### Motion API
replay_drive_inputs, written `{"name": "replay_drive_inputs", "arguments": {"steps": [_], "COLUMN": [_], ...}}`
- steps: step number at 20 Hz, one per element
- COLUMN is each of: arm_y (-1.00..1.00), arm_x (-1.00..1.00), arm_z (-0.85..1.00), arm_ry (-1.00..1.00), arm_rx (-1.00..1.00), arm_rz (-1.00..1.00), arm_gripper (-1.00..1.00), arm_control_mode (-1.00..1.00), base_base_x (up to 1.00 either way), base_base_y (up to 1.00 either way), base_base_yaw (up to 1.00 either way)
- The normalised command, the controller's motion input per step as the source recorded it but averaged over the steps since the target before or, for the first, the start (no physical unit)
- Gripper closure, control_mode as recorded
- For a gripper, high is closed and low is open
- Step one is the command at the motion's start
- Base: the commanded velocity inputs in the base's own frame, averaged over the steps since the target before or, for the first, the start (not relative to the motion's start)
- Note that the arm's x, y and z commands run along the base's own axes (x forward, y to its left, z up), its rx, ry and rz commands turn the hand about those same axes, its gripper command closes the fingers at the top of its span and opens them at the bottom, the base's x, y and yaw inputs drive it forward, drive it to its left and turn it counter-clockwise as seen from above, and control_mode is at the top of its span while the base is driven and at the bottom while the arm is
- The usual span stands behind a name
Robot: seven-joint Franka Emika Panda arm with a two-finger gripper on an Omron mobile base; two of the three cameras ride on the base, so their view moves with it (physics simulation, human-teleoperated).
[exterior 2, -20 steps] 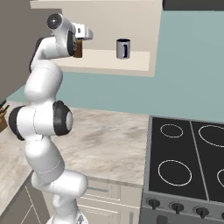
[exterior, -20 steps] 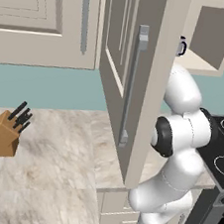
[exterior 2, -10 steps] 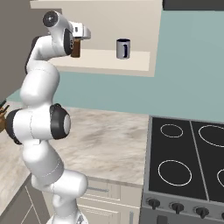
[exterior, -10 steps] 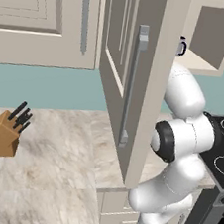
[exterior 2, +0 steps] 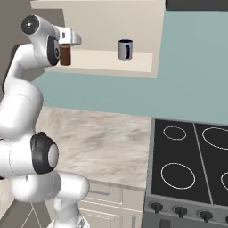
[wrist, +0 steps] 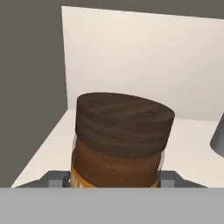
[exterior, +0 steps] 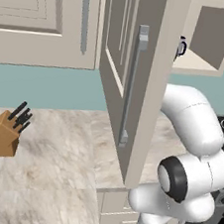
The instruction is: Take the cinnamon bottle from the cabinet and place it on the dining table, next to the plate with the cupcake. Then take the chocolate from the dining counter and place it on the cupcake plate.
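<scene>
On the cabinet shelf, left of the mug, gripper clamped on upright cinnamon bottle, gripped below wooden lid; judged light, rigid, smooth-walled, probably slippery, possibly breakable.

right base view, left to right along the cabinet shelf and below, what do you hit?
Robot arm → cinnamon bottle, with the gripper at it → mug → stove.
</scene>
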Motion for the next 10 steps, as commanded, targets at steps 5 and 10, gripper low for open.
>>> {"name": "replay_drive_inputs", "arguments": {"steps": [5, 10], "arm_y": [0.00, 0.00], "arm_x": [-1.00, -1.00], "arm_z": [0.00, 0.00], "arm_ry": [0.04, 0.06], "arm_rx": [0.00, 0.00], "arm_rz": [0.00, 0.00], "arm_gripper": [1.00, 1.00], "arm_control_mode": [-1.00, -1.00], "base_base_x": [0.00, 0.00], "base_base_y": [0.00, 0.00], "base_base_yaw": [0.00, 0.00]}}
